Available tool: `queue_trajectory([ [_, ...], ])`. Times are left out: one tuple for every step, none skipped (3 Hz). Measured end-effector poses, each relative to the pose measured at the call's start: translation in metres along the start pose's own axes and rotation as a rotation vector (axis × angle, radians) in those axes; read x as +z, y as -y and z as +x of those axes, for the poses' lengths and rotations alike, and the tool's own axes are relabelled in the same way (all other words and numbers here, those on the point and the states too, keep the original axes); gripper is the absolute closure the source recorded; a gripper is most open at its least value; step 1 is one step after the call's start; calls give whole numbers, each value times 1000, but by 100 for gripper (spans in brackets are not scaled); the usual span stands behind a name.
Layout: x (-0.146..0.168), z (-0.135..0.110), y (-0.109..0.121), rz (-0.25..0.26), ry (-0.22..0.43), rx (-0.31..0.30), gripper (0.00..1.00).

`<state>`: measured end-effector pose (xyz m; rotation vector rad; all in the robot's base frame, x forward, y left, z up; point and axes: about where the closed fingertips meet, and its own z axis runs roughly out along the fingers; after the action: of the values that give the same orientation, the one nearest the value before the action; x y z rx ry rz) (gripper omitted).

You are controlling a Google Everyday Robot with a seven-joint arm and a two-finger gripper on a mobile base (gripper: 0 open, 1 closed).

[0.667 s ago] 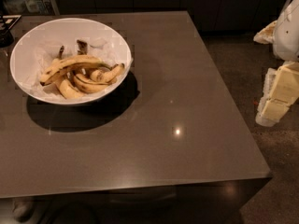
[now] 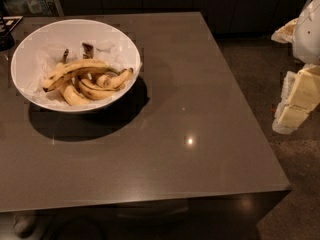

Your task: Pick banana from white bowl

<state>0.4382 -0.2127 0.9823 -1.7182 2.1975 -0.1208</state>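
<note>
The white bowl (image 2: pixel 115 39) stands on the back left of a dark grey table (image 2: pixel 200 84). Several bananas lie in it. The banana (image 2: pixel 75 69), the longest one, yellow with brown speckles and dark ends, lies across the top of the pile, running from the lower left to the upper right. Shorter curved bananas (image 2: pixel 97 91) lie under and in front of it. My gripper (image 2: pixel 296 104), cream and white, hangs off the table's right edge, far to the right of the bowl and holding nothing that I can see.
The table's right edge (image 2: pixel 252 114) runs between the gripper and the bowl. The white arm body (image 2: pixel 309 31) is at the upper right over a dark speckled floor. Dark cabinets stand behind the table. A dark object (image 2: pixel 6 34) sits at the far left edge.
</note>
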Motion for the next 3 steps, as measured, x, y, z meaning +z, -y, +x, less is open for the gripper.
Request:
queue_trajectory([
  [-4, -18, 4, 60, 5, -29, 0],
  [-7, -47, 12, 102, -7, -95, 0],
  [-7, -47, 12, 102, -7, -95, 0],
])
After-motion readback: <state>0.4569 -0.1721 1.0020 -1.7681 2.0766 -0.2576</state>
